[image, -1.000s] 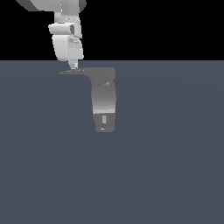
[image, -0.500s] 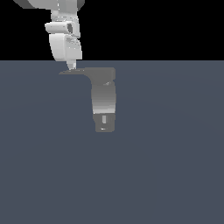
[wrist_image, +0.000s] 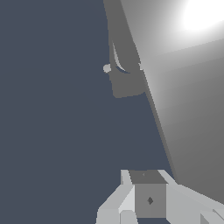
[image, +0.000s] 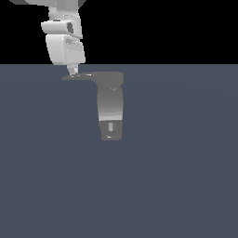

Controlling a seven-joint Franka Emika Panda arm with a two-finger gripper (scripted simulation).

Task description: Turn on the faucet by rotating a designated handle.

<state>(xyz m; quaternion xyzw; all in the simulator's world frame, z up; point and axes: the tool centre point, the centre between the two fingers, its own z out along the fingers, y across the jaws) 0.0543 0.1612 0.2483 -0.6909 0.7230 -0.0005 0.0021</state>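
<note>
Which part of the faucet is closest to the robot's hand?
The handle, the thin flat lever sticking sideways. The hand sits right at its pointed tip; the round body is farther away.

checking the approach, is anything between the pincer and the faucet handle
Nothing shows there. In the exterior view the pincer comes down right at the thin end of the handle, with no visible gap or object between them. Whether they actually touch, I cannot tell.

Flat slate-blue floor (image: pixel 176 186) under a black backdrop (image: pixel 162 28), no furniture.
</note>
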